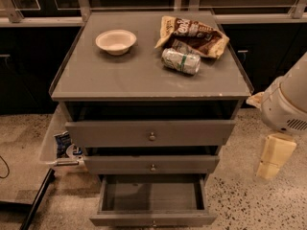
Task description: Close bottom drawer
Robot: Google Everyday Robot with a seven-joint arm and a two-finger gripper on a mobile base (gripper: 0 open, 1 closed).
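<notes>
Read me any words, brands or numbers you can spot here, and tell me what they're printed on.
Crumpled brown snack bag on the grey cabinet top: white lettering, too blurred to read.
Silver can with green band lying beside it: label too small to read.
Blue-and-white packet in the clear bin at left: print unreadable.
Cream gripper at the right, beside the cabinet: no writing seen.

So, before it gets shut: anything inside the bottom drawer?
Only the bottom drawer's bare grey floor shows. Its back is hidden under the middle drawer. The pincer hangs right of the cabinet.
</notes>
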